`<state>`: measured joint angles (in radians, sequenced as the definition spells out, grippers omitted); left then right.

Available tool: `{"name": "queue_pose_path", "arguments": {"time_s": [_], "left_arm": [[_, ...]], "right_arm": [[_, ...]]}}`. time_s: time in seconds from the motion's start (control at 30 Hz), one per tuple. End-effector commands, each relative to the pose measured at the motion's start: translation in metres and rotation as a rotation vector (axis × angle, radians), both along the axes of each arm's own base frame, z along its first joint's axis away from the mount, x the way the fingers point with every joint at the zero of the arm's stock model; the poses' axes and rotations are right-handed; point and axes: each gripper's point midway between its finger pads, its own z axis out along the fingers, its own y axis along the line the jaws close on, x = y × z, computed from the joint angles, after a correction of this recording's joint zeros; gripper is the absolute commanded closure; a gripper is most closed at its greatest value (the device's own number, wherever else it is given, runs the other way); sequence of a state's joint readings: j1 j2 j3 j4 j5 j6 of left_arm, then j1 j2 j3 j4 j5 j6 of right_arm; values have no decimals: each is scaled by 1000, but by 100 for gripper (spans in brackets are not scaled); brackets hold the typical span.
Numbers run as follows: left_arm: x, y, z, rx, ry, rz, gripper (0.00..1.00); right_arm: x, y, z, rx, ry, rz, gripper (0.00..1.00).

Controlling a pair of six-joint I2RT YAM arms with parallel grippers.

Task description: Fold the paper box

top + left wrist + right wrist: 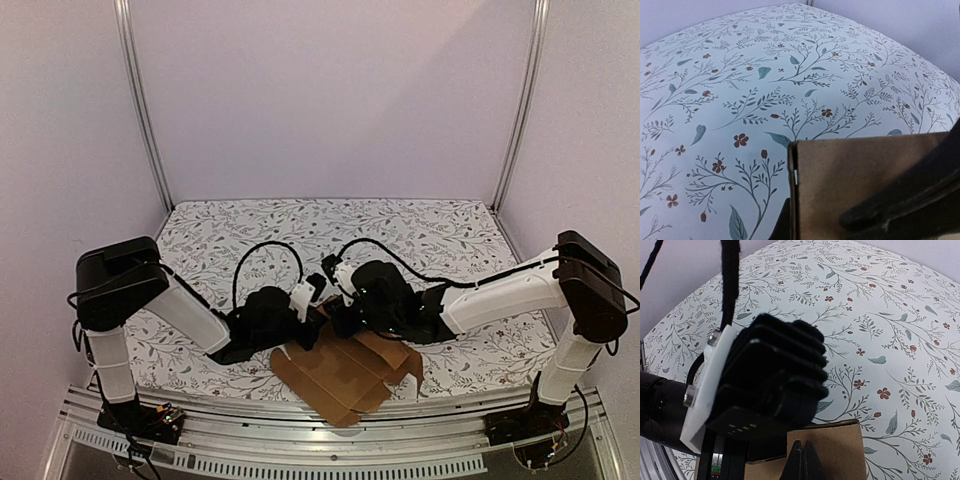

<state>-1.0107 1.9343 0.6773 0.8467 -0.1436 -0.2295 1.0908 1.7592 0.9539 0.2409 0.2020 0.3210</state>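
Overhead, the left arm comes in from the lower left of the frame and its left claw (296, 336) sits low at centre, just above the paper box (345, 375). The box is a partly unfolded brown cardboard sheet lying at lower centre on the flowered tablecloth (400, 230), close to the table's near edge. In the left wrist view, a cardboard flap stands upright at lower right. A dark finger (900, 205) presses across the face of the flap, so the claw is clamped on it. At centre the two claws almost meet over the sheet's upper edge. The right arm stretches in from the lower right. In its wrist view, the right claw (801, 460) has its fingers pressed together at bottom centre, against a cardboard panel. It is not clear whether the panel is pinched between them.
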Motion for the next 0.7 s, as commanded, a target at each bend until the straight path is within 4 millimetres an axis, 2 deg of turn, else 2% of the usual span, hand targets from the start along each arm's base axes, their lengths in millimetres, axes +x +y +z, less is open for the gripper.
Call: {"name": "queue_pose_path", "arguments": {"time_s": [0.0,0.37,0.53,0.67], "left_arm": [[-7,-8,1,-22,-5,-33,100],[0,7,13,29,-50,33,100],[1,16,16,59,-62,60,100],[-5,14,14,77,-67,15,100]], "right_arm": [[-2,-5,2,12,20,-6,100],[1,-9,19,34,4,-32,100],[2,-12,18,31,4,-48,94],[2,-14,19,29,3,-58,90]]}}
